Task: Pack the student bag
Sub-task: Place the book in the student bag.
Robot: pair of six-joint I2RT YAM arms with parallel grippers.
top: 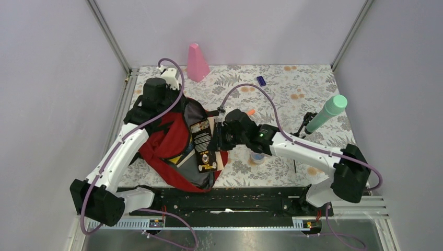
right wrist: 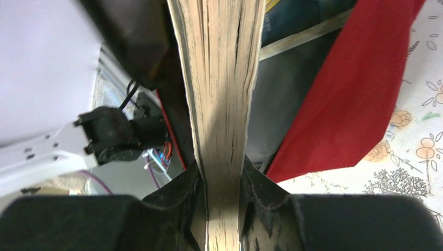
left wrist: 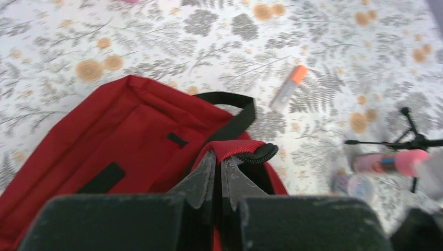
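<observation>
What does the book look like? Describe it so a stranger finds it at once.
Find the student bag, the big dark red backpack on the left of the floral table. Across its open mouth the right gripper holds a book. It is flat and black-covered, with orange print and yellowed page edges, unlike the soft red fabric around it.

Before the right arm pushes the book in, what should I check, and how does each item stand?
1. Grip of right hand on book: ok.
2. Pinch of left hand on bag rim: ok.
3. Mouth of bag open: ok.
4. Whole book inside bag: not ok, its cover shows in the top view.
5. Room left inside: cannot tell.
</observation>
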